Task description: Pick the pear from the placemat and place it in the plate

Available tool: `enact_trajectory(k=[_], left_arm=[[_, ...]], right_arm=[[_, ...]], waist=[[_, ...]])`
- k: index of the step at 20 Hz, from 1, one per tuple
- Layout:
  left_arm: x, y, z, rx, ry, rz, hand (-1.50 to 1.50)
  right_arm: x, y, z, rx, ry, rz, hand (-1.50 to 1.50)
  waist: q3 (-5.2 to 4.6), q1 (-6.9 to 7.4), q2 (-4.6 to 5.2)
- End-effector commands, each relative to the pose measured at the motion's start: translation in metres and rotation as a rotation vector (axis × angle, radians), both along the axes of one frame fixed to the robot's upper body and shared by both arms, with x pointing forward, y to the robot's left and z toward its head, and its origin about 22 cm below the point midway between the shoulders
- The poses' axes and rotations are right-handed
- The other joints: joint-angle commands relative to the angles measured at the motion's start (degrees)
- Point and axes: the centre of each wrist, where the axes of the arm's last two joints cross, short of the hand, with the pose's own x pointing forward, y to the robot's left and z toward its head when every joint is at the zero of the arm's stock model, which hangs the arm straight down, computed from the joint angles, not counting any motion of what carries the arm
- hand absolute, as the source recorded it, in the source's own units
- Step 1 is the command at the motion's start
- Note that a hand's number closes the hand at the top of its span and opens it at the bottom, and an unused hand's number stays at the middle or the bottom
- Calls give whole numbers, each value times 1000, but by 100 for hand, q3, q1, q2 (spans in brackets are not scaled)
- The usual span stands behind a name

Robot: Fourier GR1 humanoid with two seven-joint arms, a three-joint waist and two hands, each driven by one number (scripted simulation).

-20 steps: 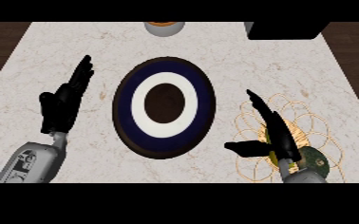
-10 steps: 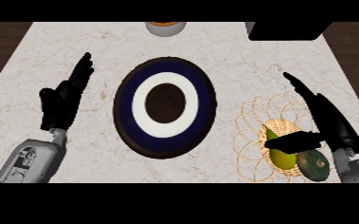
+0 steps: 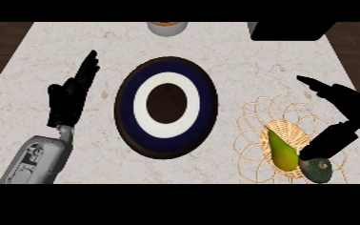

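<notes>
A green-yellow pear (image 3: 281,150) lies on a round wicker placemat (image 3: 256,119) at the counter's right front. My right hand (image 3: 339,102) hovers at the placemat's right edge, open, fingers stretched toward the back left and the thumb (image 3: 327,143) close beside the pear's lower end, not closed on it. A dark blue plate (image 3: 130,106) with a white ring and a dark middle lies in the counter's centre, nothing on it. At the left my left hand (image 3: 69,95) rests open, fingers up.
A dark green avocado (image 3: 318,169) lies on the placemat's front right, just below my right thumb. A small bowl (image 3: 166,27) and a black object (image 3: 288,31) stand at the counter's back edge. Dark floor shows beyond both side edges.
My right hand has moved rightward off the placemat's middle, uncovering the pear and the avocado. The left hand and the plate have stayed put.
</notes>
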Motion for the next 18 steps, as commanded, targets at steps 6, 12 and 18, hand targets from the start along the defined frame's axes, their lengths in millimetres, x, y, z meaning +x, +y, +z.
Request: enact_trajectory(k=[6,12,18], left_arm=[[-3,4,13,8,-6,14,0],[-1,9,0,0,5,-2,0],[-5,-13,-4,7,4,8,0]], right_arm=[[4,-20,-23,0,138,9,-150],[24,0,-60,-53,220,50,-150],[25,19,-65,-66,269,66,-150]], waist=[[9,-14,-1],[8,16,11],[8,10,1]])
